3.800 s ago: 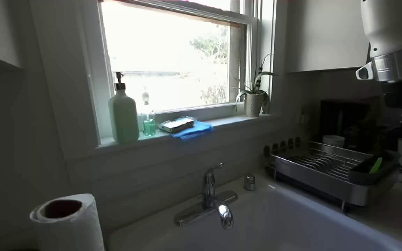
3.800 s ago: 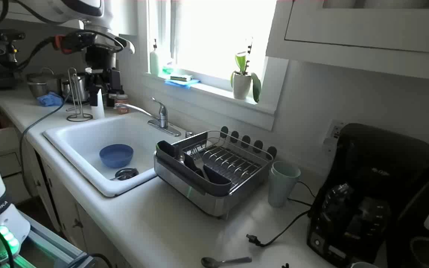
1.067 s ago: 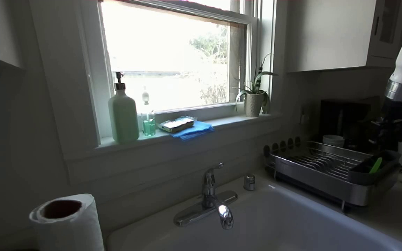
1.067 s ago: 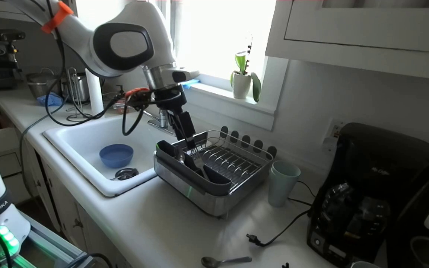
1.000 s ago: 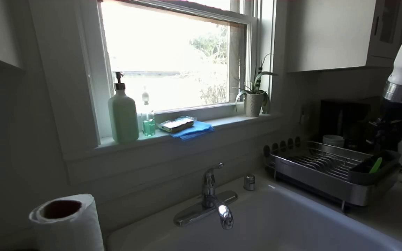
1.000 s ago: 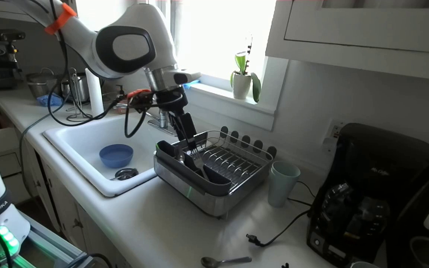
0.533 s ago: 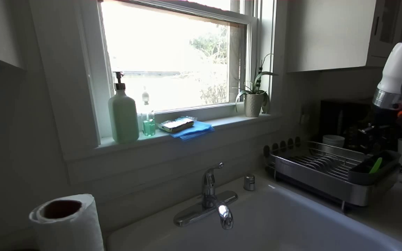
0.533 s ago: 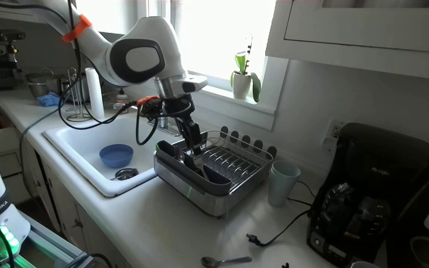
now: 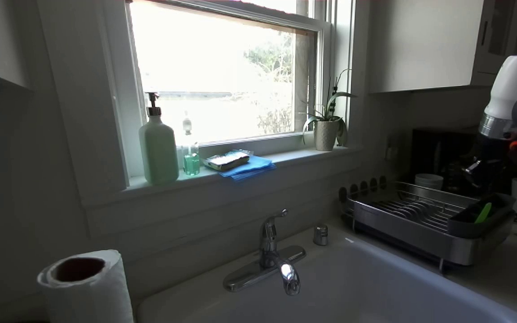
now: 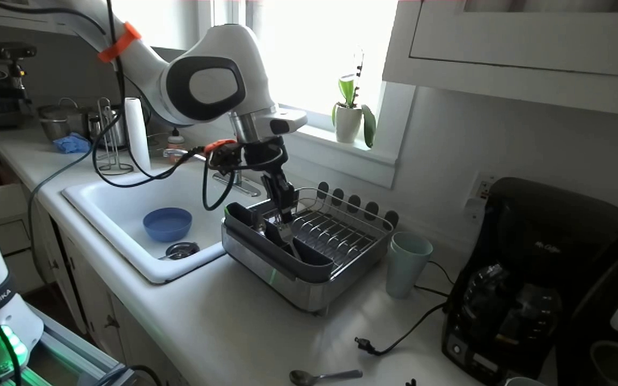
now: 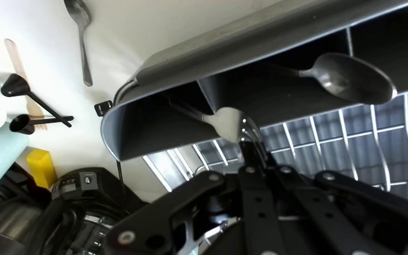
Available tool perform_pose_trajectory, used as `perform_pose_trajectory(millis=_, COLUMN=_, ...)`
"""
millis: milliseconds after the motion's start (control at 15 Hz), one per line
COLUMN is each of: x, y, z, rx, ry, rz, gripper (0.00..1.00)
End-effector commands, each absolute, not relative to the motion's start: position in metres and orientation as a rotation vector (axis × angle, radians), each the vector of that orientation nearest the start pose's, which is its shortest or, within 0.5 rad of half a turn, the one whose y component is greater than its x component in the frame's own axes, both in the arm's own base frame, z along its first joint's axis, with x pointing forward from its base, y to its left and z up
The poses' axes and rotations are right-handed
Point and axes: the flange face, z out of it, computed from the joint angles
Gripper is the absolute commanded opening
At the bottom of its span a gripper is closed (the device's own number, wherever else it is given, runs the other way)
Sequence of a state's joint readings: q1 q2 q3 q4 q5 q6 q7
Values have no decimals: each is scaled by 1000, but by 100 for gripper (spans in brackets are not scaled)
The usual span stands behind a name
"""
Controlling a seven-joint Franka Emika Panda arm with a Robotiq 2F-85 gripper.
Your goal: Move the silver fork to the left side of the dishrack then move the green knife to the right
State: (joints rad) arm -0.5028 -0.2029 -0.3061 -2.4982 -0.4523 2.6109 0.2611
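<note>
The silver fork (image 11: 226,122) stands tines up in an end compartment of the grey cutlery holder (image 11: 161,124), its handle down in the dark. My gripper (image 11: 260,157) is shut on the fork's tines, which show between the fingertips. In an exterior view the gripper (image 10: 286,217) reaches down from above to the fork (image 10: 288,236). The dishrack (image 10: 314,294) carries that holder along its side; its metal wall (image 9: 420,229) also shows beside the sink. The green knife (image 9: 483,213) leans in the holder, only its upper part visible.
A spoon (image 11: 352,79) stands in the holder's middle compartment. Around the rack are the sink (image 10: 126,262) with a blue bowl (image 10: 167,224), pale cups (image 10: 408,265), a coffee maker (image 10: 534,268) and its cord. Another spoon (image 10: 325,377) lies on the counter.
From beyond the sink, my arm has swung over to the dishrack. During the last second the gripper has come lower and its fingers have closed on the fork's tines.
</note>
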Motion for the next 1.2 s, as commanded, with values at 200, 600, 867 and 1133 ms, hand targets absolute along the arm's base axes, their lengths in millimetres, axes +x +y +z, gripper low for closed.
perform_pose_trajectory(millis=200, x=324, y=-360, z=406, rx=-3201, ry=1271, rz=-383, gripper=1)
perform_pose_trajectory(millis=600, x=301, y=-366, z=442, rx=-3178, ry=1330, rz=-404, gripper=1)
perform_pose_trajectory(millis=867, x=292, y=-359, z=475, rx=-3175, ry=1370, rz=-460, gripper=1)
perform_pose_trajectory(millis=1133, x=286, y=-347, z=505, rx=-3128, ry=1394, rz=-531, gripper=1)
